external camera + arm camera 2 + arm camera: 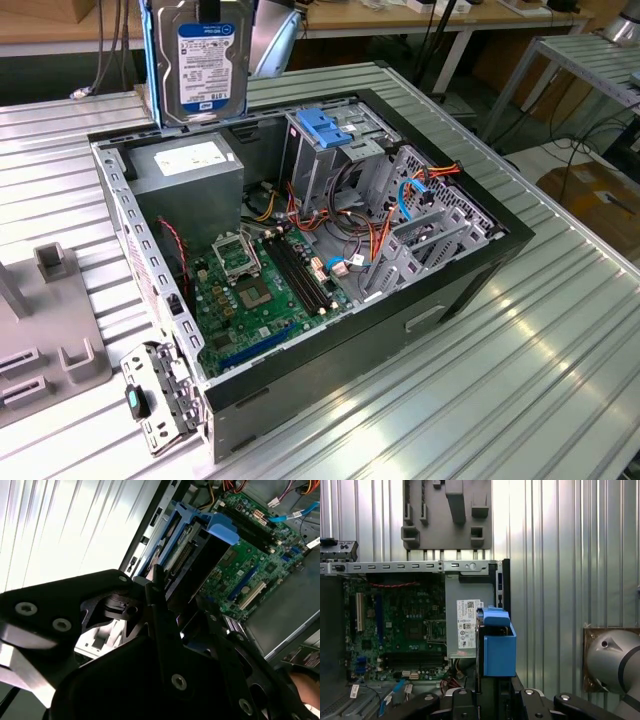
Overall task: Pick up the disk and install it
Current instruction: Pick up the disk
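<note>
Open computer case (pixel 440 300) on ribbed metal table (pixel 520 385), green motherboard (pixel 262 295) and grey power supply (pixel 190 185) inside.

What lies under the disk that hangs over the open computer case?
In the first wrist view, the grey power supply box with its white label lies below the disk. The disk covers part of the box, so that part cannot be seen.

A ribbed silver aluminium bench (pixel 520 380) catches bright glare. Behind it stand pale wooden tables (pixel 400 22) with dangling black cables (pixel 435 50). A brown cardboard box (pixel 600 205) lies at the exterior view's right.
</note>
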Controlling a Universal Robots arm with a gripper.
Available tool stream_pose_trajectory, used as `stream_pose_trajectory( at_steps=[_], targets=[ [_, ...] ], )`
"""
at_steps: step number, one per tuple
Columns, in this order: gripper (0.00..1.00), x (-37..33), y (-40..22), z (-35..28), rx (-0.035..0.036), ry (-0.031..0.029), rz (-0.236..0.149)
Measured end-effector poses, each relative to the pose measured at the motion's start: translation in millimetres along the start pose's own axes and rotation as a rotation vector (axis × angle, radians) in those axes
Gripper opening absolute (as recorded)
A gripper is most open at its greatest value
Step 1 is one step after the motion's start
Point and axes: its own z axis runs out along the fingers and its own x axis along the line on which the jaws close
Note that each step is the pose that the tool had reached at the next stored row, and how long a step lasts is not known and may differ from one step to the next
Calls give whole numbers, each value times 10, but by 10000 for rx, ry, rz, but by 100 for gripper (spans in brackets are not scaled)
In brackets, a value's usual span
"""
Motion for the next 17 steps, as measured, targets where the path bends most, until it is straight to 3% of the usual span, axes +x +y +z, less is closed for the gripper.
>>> stream_pose_trajectory(
  at_steps=[3,6,8,12,17],
  targets=[
    [35,-1,-53,0,0,0,0],
    [35,-4,-161,1,0,1,0],
    [35,-4,-200,2,0,0,0],
    [35,-8,-352,3,-1,1,0],
    [35,-10,-456,4,0,0,-1]
  ],
)
